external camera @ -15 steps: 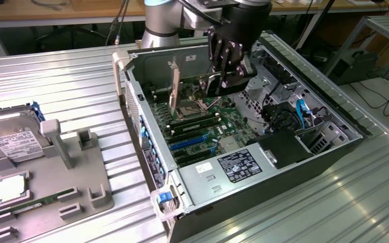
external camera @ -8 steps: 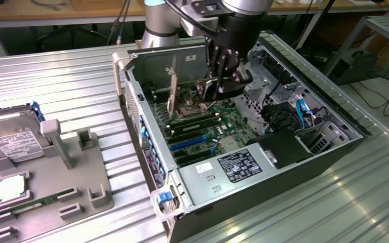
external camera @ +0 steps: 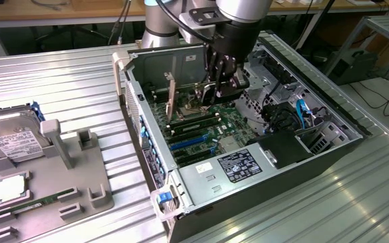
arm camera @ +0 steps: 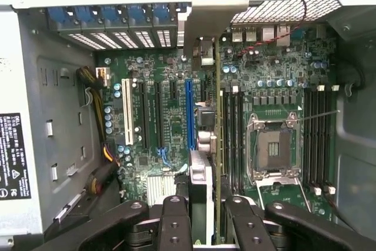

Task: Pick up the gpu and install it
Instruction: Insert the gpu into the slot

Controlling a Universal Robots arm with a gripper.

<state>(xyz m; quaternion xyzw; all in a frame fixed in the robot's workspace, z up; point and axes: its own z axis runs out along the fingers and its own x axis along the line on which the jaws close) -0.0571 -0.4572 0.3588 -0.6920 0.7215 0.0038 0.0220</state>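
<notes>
Ribbed metal table [external camera: 59, 76] carries the open case [external camera: 174, 63]; inside it we see the gripper [arm camera: 205, 216] pinching the gpu [arm camera: 202, 171] edge-on over the slots [arm camera: 188, 116]. We judge it light, stiff and fragile: hold the board's edges, sparing fan and contacts.

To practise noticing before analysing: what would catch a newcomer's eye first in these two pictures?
The robot arm's gripper reaches down into the open computer case, closed on the gpu, which stands edge-on above the motherboard. On the exterior view's left, a grey fixture holds a hard drive and a RAM stick.
</notes>
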